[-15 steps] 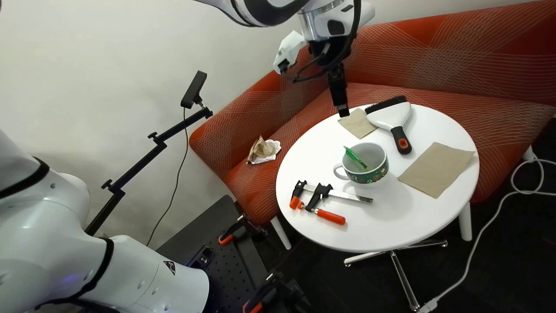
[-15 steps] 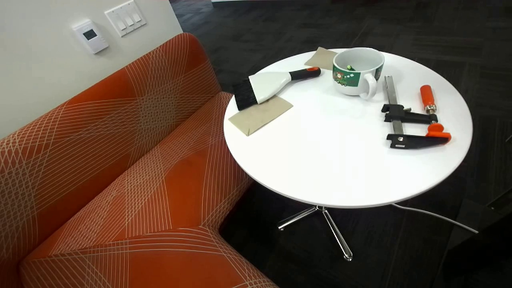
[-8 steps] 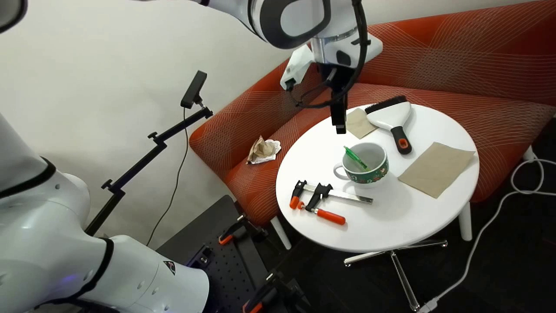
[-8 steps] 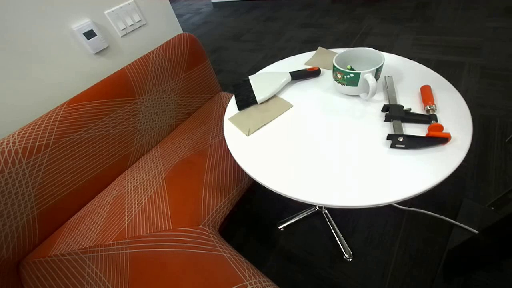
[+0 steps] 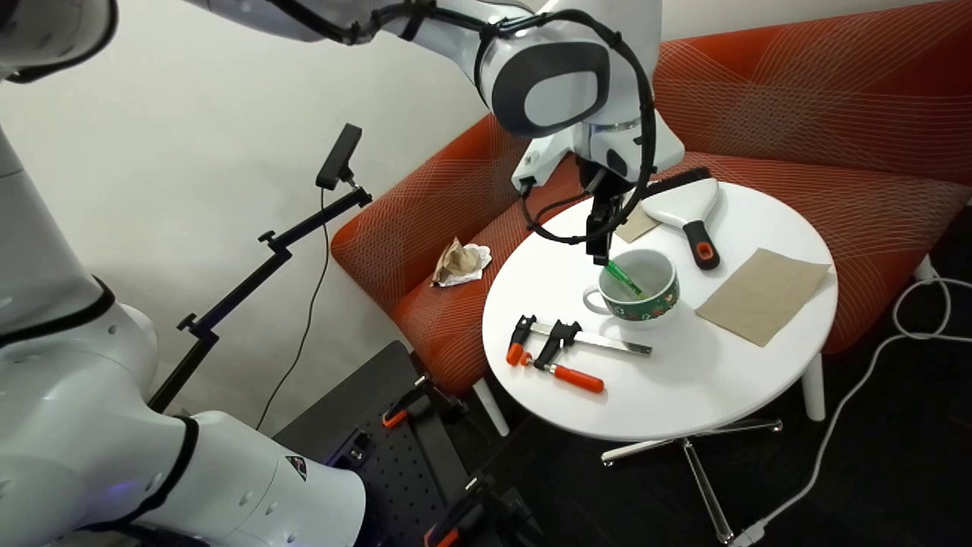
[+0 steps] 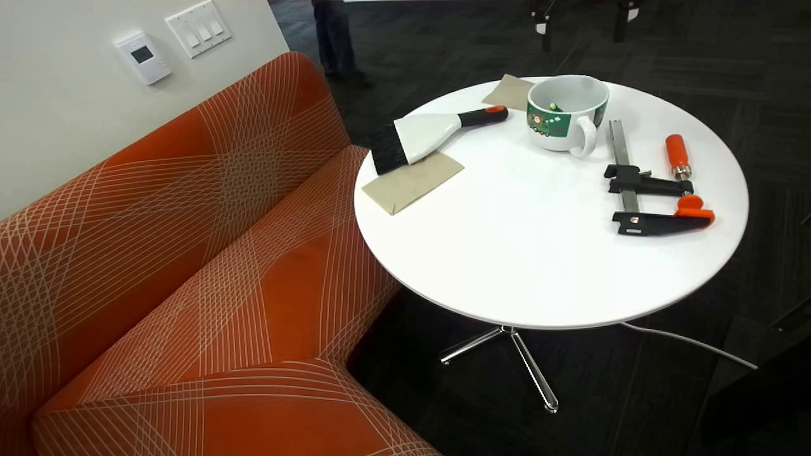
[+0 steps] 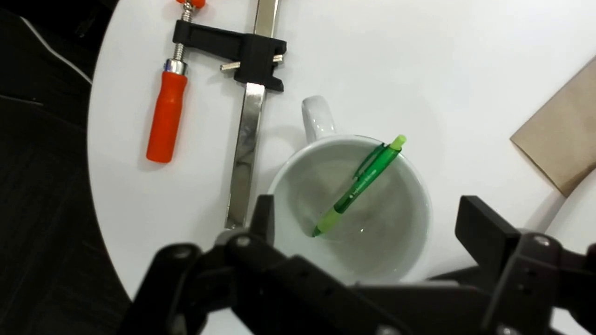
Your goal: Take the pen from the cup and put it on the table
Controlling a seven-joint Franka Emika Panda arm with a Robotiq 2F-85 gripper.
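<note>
My tool (image 7: 367,217) is hanging above the short, wide, round cup with green sides and a white rim (image 5: 642,309), its two black fingers (image 7: 264,216) spread wide and grasping nothing. The slim green plastic pen with the pale-green push button (image 7: 361,186) is leaning inside it, tip down, button end poking past the rim. The cup is standing on the round white worktop (image 6: 507,247), just beside the metal bar clamp with the orange handle (image 7: 256,60).

I am judging this to be the approach, the grasp not yet made. In the wrist view the pen is slanting across my closing line, so I am favouring a turn of the wrist until the fingers are facing squarely across the barrel. I am aiming high, near the button end, where a pinch is least likely to be catching the rim. My fingers there are framing the cup's mouth on both sides, so going too low could be bumping it. The slim barrel may be pivoting in a loose pinch; I am planning on a firm hold and a lift along the pen's slant.
</note>
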